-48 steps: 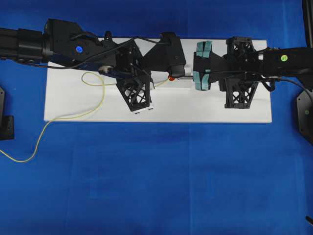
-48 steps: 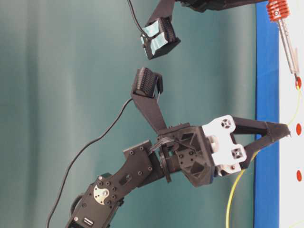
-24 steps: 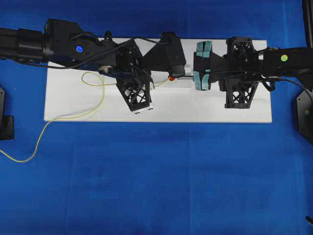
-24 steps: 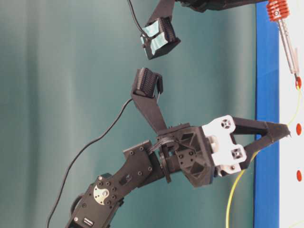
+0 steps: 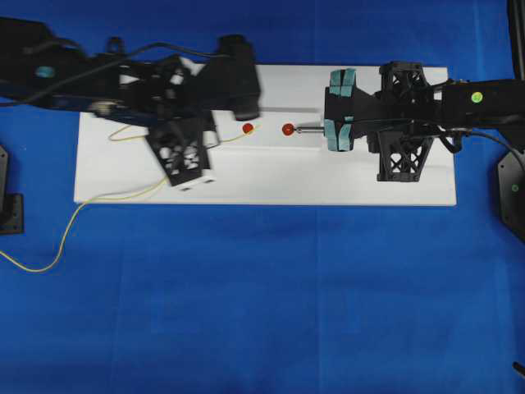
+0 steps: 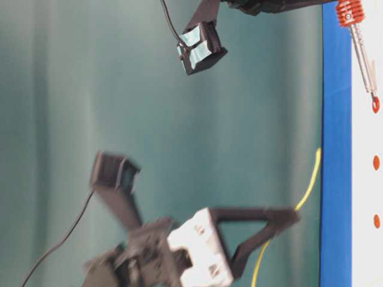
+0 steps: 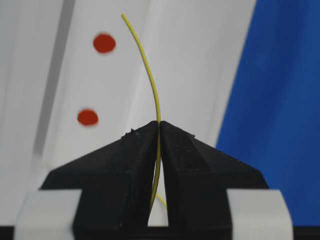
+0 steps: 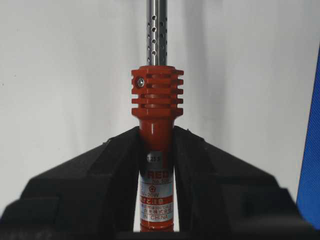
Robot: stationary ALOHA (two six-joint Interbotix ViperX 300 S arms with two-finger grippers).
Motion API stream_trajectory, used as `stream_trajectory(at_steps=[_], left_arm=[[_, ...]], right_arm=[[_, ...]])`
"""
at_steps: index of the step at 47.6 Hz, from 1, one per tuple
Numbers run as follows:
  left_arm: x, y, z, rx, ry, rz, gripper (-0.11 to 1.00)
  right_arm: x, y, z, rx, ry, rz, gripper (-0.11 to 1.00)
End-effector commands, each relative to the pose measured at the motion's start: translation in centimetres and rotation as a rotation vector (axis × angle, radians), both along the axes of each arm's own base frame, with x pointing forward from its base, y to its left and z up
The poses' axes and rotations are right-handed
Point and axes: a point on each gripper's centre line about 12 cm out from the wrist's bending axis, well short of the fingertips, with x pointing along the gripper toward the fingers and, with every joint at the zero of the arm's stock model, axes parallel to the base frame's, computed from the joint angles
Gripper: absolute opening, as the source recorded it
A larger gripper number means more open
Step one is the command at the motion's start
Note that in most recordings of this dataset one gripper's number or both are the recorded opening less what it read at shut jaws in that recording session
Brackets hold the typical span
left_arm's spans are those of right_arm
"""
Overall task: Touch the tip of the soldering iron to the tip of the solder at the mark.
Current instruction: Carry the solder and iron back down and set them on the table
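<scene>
The soldering iron (image 8: pixel 156 105) has a red handle, and my right gripper (image 8: pixel 156 134) is shut on it just behind the ribbed collar. Its silver shaft (image 5: pixel 310 129) slopes down, with the tip resting on a red mark (image 5: pixel 288 130). My left gripper (image 7: pixel 159 125) is shut on the thin yellow solder (image 7: pixel 150 75). The solder's free end (image 5: pixel 243 131) hangs beside a second red mark (image 5: pixel 248 129), well left of the iron tip. In the table-level view the solder (image 6: pixel 308 185) is raised off the board and the left gripper (image 6: pixel 292 216) is blurred.
A white board (image 5: pixel 271 176) lies on the blue table. The solder's loose tail (image 5: pixel 49 261) trails off the board's left edge toward the front left. The iron's black cord (image 5: pixel 480 138) runs right. Black brackets (image 5: pixel 513 193) stand at both table sides.
My left arm has swung left and lifted, carrying the solder tip away from the iron tip and the mark. The right arm and the iron have not moved.
</scene>
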Motion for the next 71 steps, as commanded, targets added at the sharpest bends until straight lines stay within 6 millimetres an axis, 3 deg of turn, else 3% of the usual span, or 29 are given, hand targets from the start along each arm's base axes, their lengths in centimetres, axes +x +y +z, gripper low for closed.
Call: stream_trajectory(at_steps=[1, 9, 18, 27, 37, 52, 71], left_arm=[[-1.5, -0.3, 2.6, 0.001, -0.072, 0.005, 0.01], [-3.1, -0.4, 2.8, -0.004, -0.107, 0.016, 0.01], [-3.1, -0.4, 2.9, -0.003, -0.119, 0.017, 0.01], [-3.4, -0.5, 2.7, -0.005, -0.113, 0.016, 0.01], [-3.9, -0.5, 2.6, -0.005, -0.111, 0.017, 0.01], [-4.7, -0.6, 2.2, -0.005, -0.107, 0.017, 0.01], [-5.3, -1.5, 2.4, -0.02, -0.129, 0.009, 0.01]], right_arm=[[0.6, -0.1, 0.9, -0.005, -0.035, 0.001, 0.06], [0.6, -0.1, 0.9, -0.003, -0.034, 0.0, 0.06], [0.5, -0.1, 0.9, -0.004, -0.034, -0.002, 0.06], [-0.1, 0.0, 2.2, -0.013, -0.08, -0.004, 0.06], [-2.3, 0.3, 3.9, -0.02, -0.143, -0.011, 0.06], [-5.5, 0.8, 4.5, -0.008, -0.202, -0.057, 0.06], [-5.2, 1.3, 4.9, 0.017, -0.264, -0.061, 0.06]])
